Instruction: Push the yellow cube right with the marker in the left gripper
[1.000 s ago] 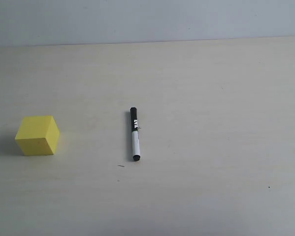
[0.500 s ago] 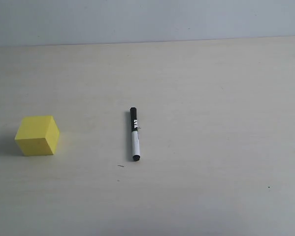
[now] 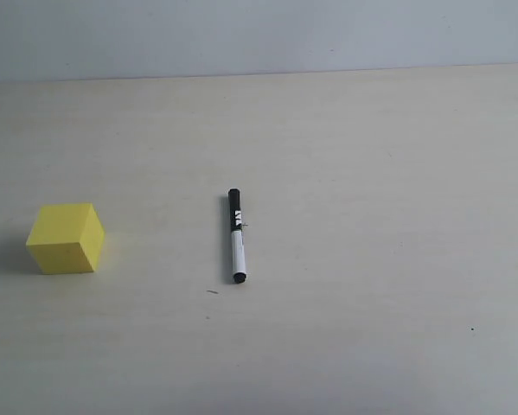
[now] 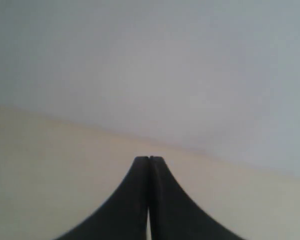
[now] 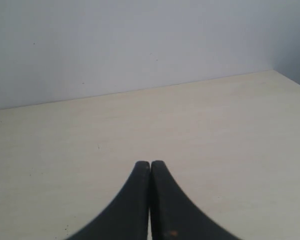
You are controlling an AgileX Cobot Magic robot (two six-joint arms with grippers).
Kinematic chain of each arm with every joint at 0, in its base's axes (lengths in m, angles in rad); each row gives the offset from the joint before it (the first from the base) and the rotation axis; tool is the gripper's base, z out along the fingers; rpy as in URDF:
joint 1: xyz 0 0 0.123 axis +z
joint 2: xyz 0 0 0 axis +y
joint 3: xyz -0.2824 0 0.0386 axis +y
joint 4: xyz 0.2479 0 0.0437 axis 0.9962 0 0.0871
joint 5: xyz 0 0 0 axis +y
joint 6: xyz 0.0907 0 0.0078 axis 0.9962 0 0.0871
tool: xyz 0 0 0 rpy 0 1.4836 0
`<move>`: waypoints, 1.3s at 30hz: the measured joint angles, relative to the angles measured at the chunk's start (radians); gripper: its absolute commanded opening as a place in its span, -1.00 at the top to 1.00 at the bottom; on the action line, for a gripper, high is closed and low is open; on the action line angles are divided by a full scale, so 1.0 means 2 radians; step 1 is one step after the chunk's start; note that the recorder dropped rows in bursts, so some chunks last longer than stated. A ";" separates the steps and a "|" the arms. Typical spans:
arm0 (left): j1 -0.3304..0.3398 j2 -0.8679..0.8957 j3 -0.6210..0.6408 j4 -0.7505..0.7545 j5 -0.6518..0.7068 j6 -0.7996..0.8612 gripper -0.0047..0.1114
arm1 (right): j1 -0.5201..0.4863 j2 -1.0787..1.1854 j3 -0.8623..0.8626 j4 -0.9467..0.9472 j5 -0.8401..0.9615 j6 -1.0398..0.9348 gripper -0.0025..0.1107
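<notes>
— Pale tabletop (image 3: 371, 173) under a grey-white wall (image 3: 259, 35). We see the yellow cube (image 3: 65, 239) at the left and the marker (image 3: 236, 235) lying flat near the middle, well apart.
— And the arms? We find neither in the exterior view.
— Only the wrist views show them: the left gripper (image 4: 149, 159) and the right gripper (image 5: 150, 163) are both clenched on nothing. The left view is blurry.
— We see neither the cube nor the marker moved since a second ago.

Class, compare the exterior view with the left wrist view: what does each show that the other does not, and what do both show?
Only the exterior view shows the yellow cube and the marker, lying apart on the table. Only the left wrist view shows the left gripper, its jaws shut with nothing between them. Both show the pale table and the grey wall behind it.
</notes>
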 measured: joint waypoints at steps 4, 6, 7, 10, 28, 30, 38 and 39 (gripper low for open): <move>0.000 0.133 -0.069 -0.013 0.164 0.013 0.92 | 0.000 0.000 0.000 0.000 0.000 0.000 0.96; 0.000 0.182 -0.099 -0.038 0.229 0.042 0.92 | 0.000 0.000 0.000 0.000 0.000 0.000 0.96; -0.002 0.205 -0.113 -0.051 0.263 0.058 0.92 | 0.000 0.000 0.000 0.000 0.000 0.000 0.96; -0.026 0.263 -0.151 -0.062 0.357 0.081 0.92 | 0.000 0.000 0.000 0.000 0.000 0.000 0.96; -0.316 0.515 -0.344 0.044 0.457 -0.107 0.92 | 0.000 0.000 0.000 0.000 0.000 0.000 0.96; -0.329 0.542 -0.374 0.044 0.457 -0.114 0.92 | 0.000 0.000 0.000 0.000 0.000 0.000 0.96; -0.342 0.643 -0.463 0.050 0.456 -0.130 0.92 | 0.000 0.000 0.000 0.000 0.000 0.000 0.96; -0.342 0.649 -0.466 0.053 0.452 -0.130 0.92 | 0.000 0.000 0.000 0.000 0.000 0.000 0.96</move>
